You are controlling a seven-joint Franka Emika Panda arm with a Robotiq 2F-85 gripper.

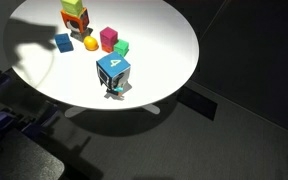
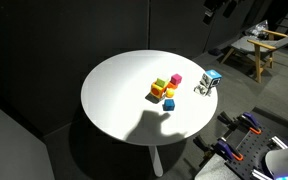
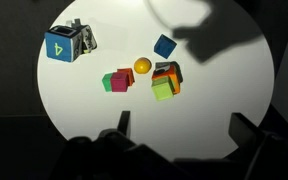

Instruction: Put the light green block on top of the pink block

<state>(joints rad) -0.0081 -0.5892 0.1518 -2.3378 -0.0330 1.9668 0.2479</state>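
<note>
The light green block [image 3: 164, 91] rests on the orange-red block [image 3: 167, 72]; it shows in both exterior views [image 1: 72, 5] [image 2: 160, 83]. The pink block [image 3: 119, 80] stands a short way off on another orange-red block on the round white table [image 3: 214, 100], touching a smaller emerald-green block [image 3: 106, 83]. The pink block also shows in both exterior views [image 1: 108, 38] [image 2: 176, 78]. My gripper [image 3: 182, 125] is open and empty. It hangs high above the table, nearer the table edge than the blocks. Its two dark fingers frame bare tabletop.
A large blue numbered cube [image 3: 60, 44] [image 1: 112, 70] stands apart near the table's rim. A small blue block [image 3: 164, 46] and an orange ball [image 3: 142, 66] lie near the block groups. Dark floor surrounds the table; a chair stands beyond it.
</note>
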